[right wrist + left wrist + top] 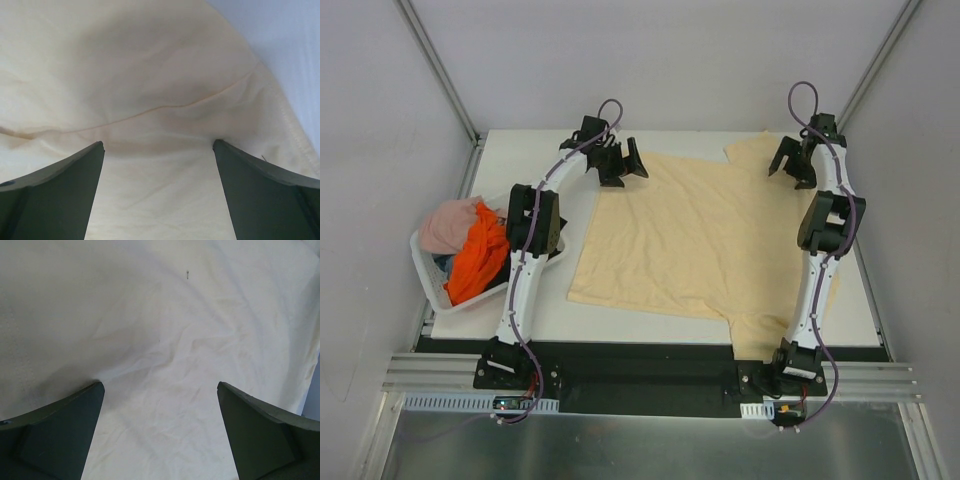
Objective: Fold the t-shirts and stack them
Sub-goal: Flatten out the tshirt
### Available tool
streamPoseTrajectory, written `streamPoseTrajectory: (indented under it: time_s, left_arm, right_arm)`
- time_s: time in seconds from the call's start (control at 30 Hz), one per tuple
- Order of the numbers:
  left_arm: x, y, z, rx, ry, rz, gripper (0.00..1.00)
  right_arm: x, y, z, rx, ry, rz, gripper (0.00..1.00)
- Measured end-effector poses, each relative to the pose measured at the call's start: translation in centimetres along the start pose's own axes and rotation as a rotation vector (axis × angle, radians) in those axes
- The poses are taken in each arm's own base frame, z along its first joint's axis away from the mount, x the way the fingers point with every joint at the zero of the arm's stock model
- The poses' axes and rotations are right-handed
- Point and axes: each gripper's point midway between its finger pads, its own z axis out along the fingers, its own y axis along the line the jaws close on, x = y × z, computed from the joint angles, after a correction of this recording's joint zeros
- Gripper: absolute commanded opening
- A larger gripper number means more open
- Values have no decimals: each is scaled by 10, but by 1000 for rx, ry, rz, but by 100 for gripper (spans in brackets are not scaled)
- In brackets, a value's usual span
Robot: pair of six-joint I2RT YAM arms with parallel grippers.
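Note:
A pale yellow-beige t-shirt (690, 235) lies spread flat on the white table, one sleeve at the far right and one at the near right. My left gripper (623, 165) is open over the shirt's far left corner; its wrist view shows only cloth (165, 340) between the spread fingers (60, 435). My right gripper (792, 163) is open over the far right sleeve, with a seam and the sleeve hem (287, 120) in its view. The bright orange t-shirt (480, 255) and the dusty pink t-shirt (448, 225) lie bunched in the basket. The black t-shirt does not show clearly.
The white plastic basket (428, 275) stands at the table's left edge beside the left arm. Grey walls close in the table at the back and sides. A black rail runs along the near edge with both arm bases on it.

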Motion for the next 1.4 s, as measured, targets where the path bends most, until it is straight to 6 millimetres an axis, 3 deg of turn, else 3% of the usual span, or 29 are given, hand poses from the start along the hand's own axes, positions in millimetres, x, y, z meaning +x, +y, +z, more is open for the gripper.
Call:
streamPoseTrajectory:
  time_s: [0.07,0.23,0.53,0.7,0.8,0.93,1.03,1.13,1.2,1.3,1.4]
  left_arm:
    - [-7,0,2,9,-13,-7,99]
    - [-13,3,3,10,-25,-39,99]
    - [-14,3,2,10,-26,-48,99]
    - [-15,1,0,10,-28,-40,100]
    - [-12,2,-7,-6,-25,-40,99]
    - [4,-2,-28,-34,-6,-32,99]
    - [28,-15,-53,-52,17,-14,99]
    - [55,-33,-73,-54,35,13,99]
    - [71,-38,-80,-52,49,21,99]
    - [98,-37,-81,-59,90,19,99]
    - [116,-24,-76,-81,127,-7,99]
  right_arm:
    - [-17,-3,5,-13,-55,41,96]
    - [-34,-13,8,-25,-115,154,96]
    - [-48,-19,7,-87,-144,246,96]
    - [-43,-18,3,-99,-138,221,96]
    - [-20,-23,-12,-74,-90,203,96]
    - [12,-27,-54,-42,-57,196,96]
    - [53,-30,-104,-19,-43,199,96]
    - [94,-34,-130,3,-37,206,96]
    - [117,-37,-132,11,-14,218,96]
    - [153,-44,-118,39,70,243,97]
    - [171,-51,-100,73,142,255,97]
